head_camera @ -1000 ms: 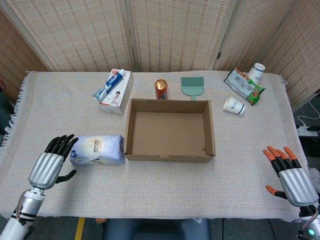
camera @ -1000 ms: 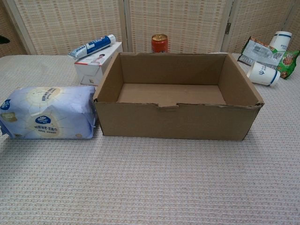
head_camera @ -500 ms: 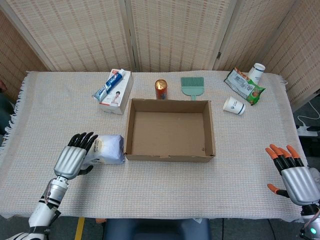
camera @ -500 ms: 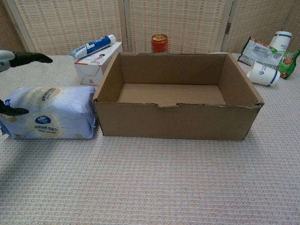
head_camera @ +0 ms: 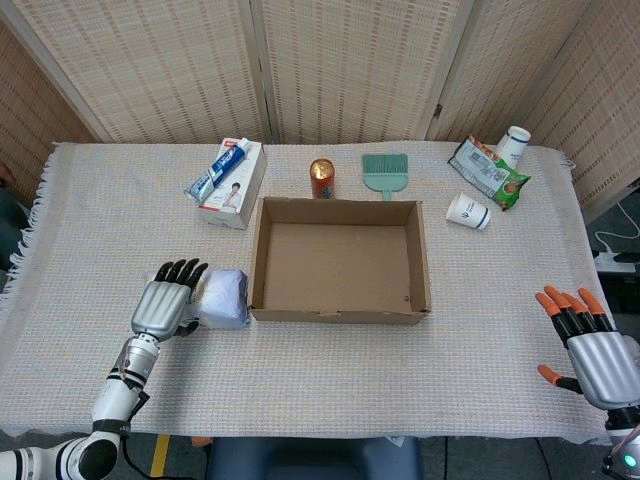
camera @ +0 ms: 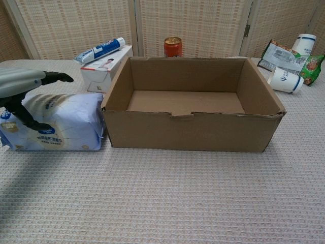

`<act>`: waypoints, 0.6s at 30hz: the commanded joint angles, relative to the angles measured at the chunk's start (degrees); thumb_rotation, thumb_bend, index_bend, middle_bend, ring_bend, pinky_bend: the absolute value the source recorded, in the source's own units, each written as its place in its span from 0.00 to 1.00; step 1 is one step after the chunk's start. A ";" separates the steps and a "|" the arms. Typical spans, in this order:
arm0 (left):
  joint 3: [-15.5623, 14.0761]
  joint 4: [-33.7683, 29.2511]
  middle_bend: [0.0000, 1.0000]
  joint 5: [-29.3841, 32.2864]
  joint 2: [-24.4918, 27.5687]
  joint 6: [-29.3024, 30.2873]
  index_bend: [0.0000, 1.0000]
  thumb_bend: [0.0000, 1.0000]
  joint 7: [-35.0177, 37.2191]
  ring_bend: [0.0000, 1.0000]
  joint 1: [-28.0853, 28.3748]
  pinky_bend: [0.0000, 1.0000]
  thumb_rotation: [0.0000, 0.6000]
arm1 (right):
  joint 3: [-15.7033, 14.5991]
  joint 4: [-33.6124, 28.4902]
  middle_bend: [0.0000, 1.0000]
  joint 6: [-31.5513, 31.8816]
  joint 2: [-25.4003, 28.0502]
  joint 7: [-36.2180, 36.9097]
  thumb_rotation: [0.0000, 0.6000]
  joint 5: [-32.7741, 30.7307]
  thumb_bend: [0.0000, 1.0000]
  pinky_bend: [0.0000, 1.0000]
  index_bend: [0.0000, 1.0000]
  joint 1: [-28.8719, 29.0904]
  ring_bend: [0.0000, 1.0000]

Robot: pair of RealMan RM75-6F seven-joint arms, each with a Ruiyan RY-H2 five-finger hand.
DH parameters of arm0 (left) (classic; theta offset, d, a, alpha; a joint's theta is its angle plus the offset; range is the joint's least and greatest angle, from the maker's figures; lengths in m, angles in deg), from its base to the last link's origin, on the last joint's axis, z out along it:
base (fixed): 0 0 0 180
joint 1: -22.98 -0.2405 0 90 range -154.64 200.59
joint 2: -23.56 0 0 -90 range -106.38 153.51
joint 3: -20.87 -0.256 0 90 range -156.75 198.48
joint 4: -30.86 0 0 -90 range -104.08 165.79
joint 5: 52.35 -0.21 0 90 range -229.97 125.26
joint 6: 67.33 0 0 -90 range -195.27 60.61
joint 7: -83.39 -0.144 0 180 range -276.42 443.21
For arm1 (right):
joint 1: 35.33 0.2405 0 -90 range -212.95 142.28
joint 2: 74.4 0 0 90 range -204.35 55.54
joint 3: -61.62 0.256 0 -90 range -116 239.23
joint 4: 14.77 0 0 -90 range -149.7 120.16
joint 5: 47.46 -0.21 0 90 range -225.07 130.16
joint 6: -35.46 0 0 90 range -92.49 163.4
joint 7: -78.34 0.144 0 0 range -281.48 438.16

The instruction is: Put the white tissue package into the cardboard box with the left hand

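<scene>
The white tissue package point(head_camera: 226, 298) point(camera: 66, 127) lies on the cloth against the left wall of the open cardboard box point(head_camera: 340, 315) point(camera: 193, 133). My left hand point(head_camera: 169, 305) point(camera: 21, 85) hovers over the package's left half, covering most of it in the head view. Its fingers point(camera: 57, 77) stretch out above the top, and the thumb point(camera: 29, 120) hangs down in front of the near face. Whether it touches the package I cannot tell. My right hand point(head_camera: 592, 347) hovers open, fingers spread, at the table's near right edge, out of the chest view.
Behind the package lies a white carton with a toothpaste tube point(head_camera: 228, 180) point(camera: 101, 51) on it. An orange can point(head_camera: 321, 178) point(camera: 172, 47) and a green brush point(head_camera: 385, 172) sit behind the box. A tipped paper cup point(head_camera: 467, 211) point(camera: 284, 80), a snack bag point(head_camera: 488, 172) and another cup point(head_camera: 514, 143) occupy the far right.
My left hand has travelled right from beside the package to above its left half, fingers over the top. The package and box have stayed put. The right hand has drifted slightly outward.
</scene>
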 commanded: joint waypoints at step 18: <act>-2.92 2.56 0.00 15.06 2.38 -6.67 0.00 0.21 -3.90 0.00 9.05 0.06 1.00 | 0.29 0.24 0.03 -0.01 -0.16 -0.07 1.00 -0.41 0.00 0.00 0.06 0.07 0.00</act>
